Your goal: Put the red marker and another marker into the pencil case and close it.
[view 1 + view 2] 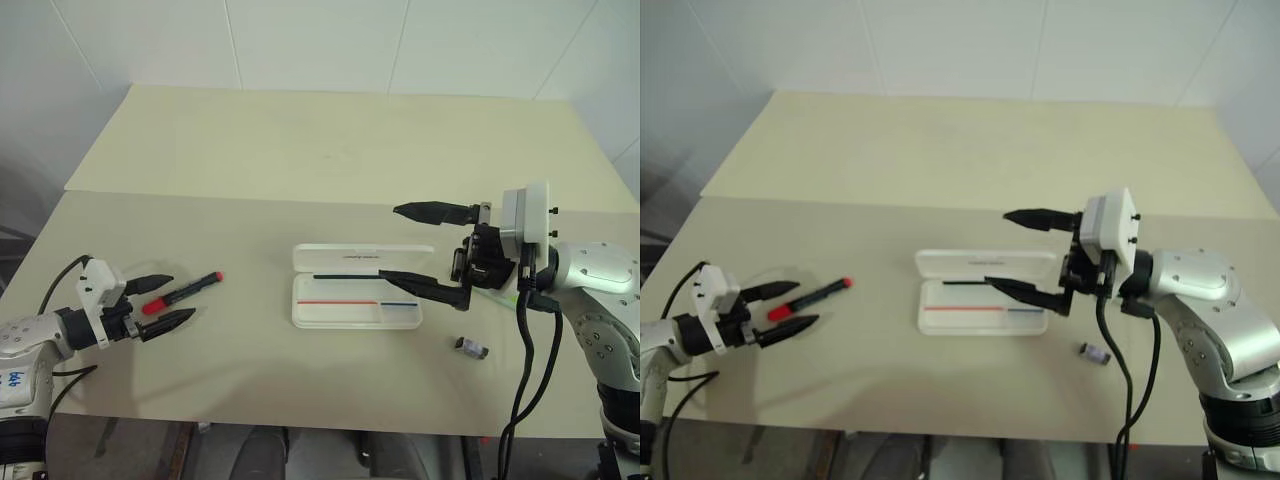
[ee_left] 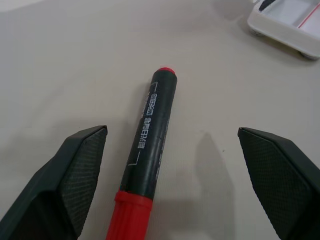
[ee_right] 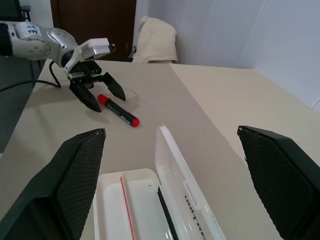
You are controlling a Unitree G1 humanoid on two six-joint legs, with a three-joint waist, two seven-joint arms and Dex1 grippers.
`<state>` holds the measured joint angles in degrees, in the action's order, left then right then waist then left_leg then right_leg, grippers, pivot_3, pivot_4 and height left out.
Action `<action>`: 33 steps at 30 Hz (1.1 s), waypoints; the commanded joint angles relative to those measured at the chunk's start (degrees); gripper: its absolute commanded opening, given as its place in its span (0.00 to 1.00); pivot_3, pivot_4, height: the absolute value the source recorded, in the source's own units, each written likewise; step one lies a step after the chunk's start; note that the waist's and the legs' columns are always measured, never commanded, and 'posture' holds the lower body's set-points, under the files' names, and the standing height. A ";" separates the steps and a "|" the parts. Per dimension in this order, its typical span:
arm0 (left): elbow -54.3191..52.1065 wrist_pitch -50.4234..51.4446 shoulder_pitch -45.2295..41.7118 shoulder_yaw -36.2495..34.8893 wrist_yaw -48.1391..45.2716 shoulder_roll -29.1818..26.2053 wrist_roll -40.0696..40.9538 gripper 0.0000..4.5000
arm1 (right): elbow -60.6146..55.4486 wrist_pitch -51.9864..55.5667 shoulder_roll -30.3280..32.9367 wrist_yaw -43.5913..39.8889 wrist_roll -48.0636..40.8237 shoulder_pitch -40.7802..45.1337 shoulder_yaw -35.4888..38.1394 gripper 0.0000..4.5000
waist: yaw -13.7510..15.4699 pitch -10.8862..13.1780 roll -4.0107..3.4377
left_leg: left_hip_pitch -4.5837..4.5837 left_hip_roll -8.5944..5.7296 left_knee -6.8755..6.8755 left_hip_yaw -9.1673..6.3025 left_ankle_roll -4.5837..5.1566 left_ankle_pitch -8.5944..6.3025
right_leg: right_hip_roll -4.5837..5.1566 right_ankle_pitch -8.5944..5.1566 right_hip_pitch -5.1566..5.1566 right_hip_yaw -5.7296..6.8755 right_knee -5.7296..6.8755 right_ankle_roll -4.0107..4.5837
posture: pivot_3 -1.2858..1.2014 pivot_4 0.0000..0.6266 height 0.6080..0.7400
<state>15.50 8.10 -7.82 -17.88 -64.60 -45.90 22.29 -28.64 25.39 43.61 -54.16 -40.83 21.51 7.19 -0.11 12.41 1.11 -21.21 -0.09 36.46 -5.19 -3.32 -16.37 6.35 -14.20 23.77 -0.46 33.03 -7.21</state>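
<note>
Straddling the red marker (image 1: 183, 292), the left claw (image 1: 165, 301) sits low at the near left of the table (image 1: 300, 150), fingers spread wide, one tip on either side of the marker's red cap end. Nothing gripped yet. Left wrist view confirms: barrel lies flat on the table between the two pads, closer to one than the other, no contact seen. That placement reads as a set-up for a pinch across the barrel near the cap.

Marker points diagonally away toward the pencil case (image 1: 355, 299), well apart from it.

Case rests mid-table, open, lid standing up tilted along the far side, tray showing a red line and a blue line. Tray looks empty of markers. Open lid leaves the tray free for dropping items in.

Small dark stubby cylinder (image 1: 472, 347) lies on the table near right of the case.

Right claw (image 1: 415, 246) hangs just above the case's right end, also wide open, holding nothing; likely parked. A sliver of lime green (image 1: 497, 294) shows beneath it, probably the other marker, mostly hidden.
</note>
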 commanded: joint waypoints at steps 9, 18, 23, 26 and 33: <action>9.05 -4.55 -6.88 6.85 -0.12 -1.10 -6.94 1.00 | -4.82 0.51 0.53 3.00 -1.27 -1.86 3.21 1.00 | 0.30 -0.02 -0.03 | 0.07 0.00 -0.14 0.00 -0.01 0.01 | 0.02 0.16 0.04 0.01 0.15 -0.31 | 0.52 0.24 1.00; 8.16 -4.57 -7.14 8.08 4.05 -2.10 -10.42 0.42 | -5.73 0.20 0.25 3.93 -1.14 -3.13 3.87 1.00 | 0.06 -0.08 -0.12 | 0.20 -0.01 -0.08 0.00 -0.04 0.09 | 0.03 0.07 0.02 -0.01 0.39 -0.12 | 0.52 0.24 1.00; 5.62 -4.68 -5.00 8.19 4.60 -2.11 -10.38 0.14 | -5.53 -0.28 0.01 3.79 -0.84 -3.38 3.63 1.00 | 0.03 -0.09 -0.13 | 0.24 0.00 -0.08 -0.01 0.08 0.18 | 0.02 0.01 0.01 -0.01 0.45 0.08 | 0.52 0.24 1.00; 3.72 -4.26 -3.94 8.11 5.31 -1.68 -9.85 0.14 | -5.06 -0.58 0.00 3.51 -0.61 -3.23 3.50 1.00 | -0.02 -0.10 -0.16 | 0.25 0.00 -0.07 0.00 0.08 0.21 | 0.02 -0.03 -0.01 -0.02 0.42 0.25 | 0.52 0.24 1.00; -9.14 -5.55 0.60 4.15 0.25 2.34 1.46 0.14 | -4.50 -1.15 0.10 3.06 -0.07 -3.52 3.29 1.00 | 0.01 -0.10 -0.15 | 0.12 -0.01 -0.10 0.02 0.06 0.20 | 0.08 0.02 0.01 -0.02 0.27 0.13 | 0.52 0.24 1.00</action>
<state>11.03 3.83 -7.95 -11.94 -62.30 -43.92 19.49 -32.15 25.24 43.69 -50.92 -40.62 17.84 9.30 -0.10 12.32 0.95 -21.13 -0.10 36.37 -5.17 -3.30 -16.19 6.45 -14.14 23.80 -0.48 33.30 -7.13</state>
